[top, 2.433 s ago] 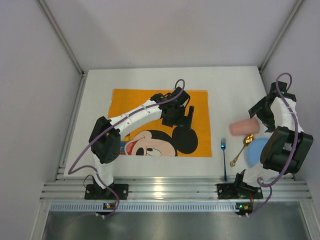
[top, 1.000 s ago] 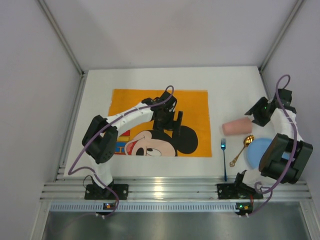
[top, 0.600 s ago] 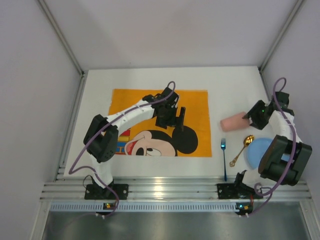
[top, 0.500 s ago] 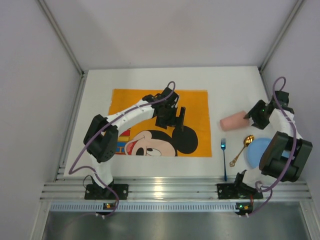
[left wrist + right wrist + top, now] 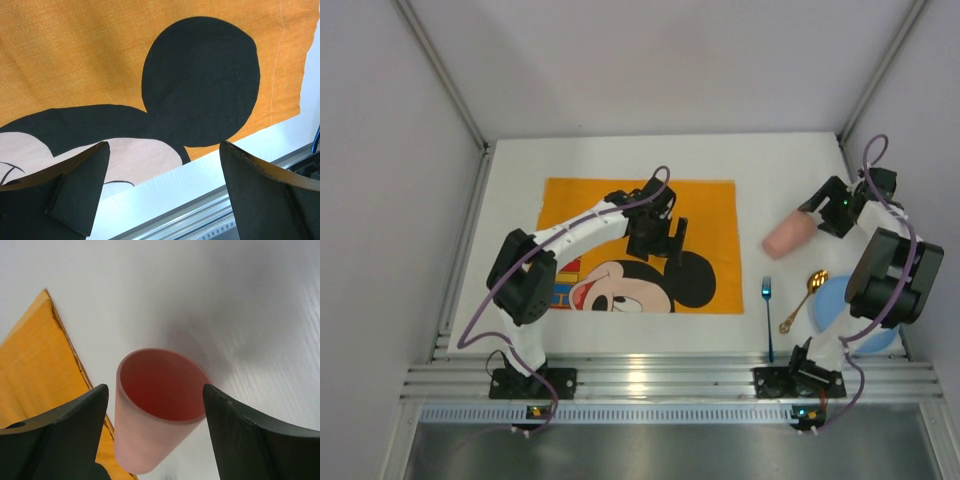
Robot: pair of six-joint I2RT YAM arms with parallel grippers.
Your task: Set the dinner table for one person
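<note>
The white dinner table [image 5: 770, 165] carries an orange Mickey Mouse placemat [image 5: 620, 200]. A pink cup [image 5: 788, 233] is on the bare table just right of the placemat's edge [image 5: 30, 365]. In the right wrist view the cup [image 5: 150, 410] shows its open mouth, with a gap to the left finger and the right finger overlapping its rim. My right gripper [image 5: 818, 213] is open around the cup and touches neither side. My left gripper [image 5: 668, 238] hovers wide open over Mickey's black ear [image 5: 200, 80], holding nothing. A blue fork [image 5: 767, 305] and a gold spoon [image 5: 805, 298] lie near the front right.
A light blue plate [image 5: 832, 303] sits at the front right, partly hidden under my right arm. Silver rails [image 5: 650, 380] run along the near table edge. Grey walls close in the back and both sides.
My right gripper carried the pink cup toward the back right and swung it as it lay on its side, then opened off it. The left arm barely shifted.
</note>
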